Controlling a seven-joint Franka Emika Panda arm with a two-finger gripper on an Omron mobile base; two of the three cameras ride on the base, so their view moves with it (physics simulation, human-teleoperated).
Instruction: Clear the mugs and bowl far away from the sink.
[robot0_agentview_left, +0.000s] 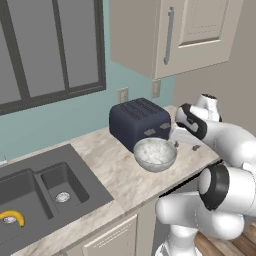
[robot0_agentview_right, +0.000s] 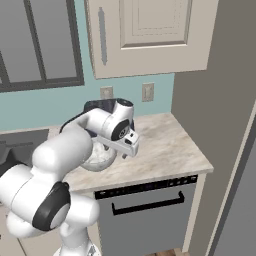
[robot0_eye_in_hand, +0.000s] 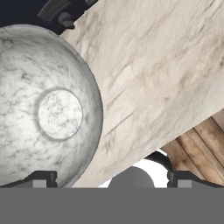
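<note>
The whitish-grey bowl (robot0_agentview_left: 155, 154) (robot0_agentview_right: 97, 157) stands empty on the marble counter, just in front of the dark blue toaster and right of the dark grey sink (robot0_agentview_left: 45, 195). My gripper (robot0_agentview_left: 186, 145) (robot0_agentview_right: 129, 152) hangs open just to the bowl's right, a little above the counter. In the hand view the bowl (robot0_eye_in_hand: 43, 109) lies at the left; one fingertip (robot0_eye_in_hand: 39, 180) stands over its rim, the other over the counter's front edge, and the gripper (robot0_eye_in_hand: 111, 180) holds nothing. The mugs are out of view.
The toaster (robot0_agentview_left: 139, 122) (robot0_eye_in_hand: 26, 13) sits against the back wall behind the bowl. A yellow banana (robot0_agentview_left: 12, 217) lies in the sink's left basin. Bare counter (robot0_agentview_right: 165, 145) runs right to a tall side wall. An upper cabinet (robot0_agentview_left: 170, 35) hangs overhead.
</note>
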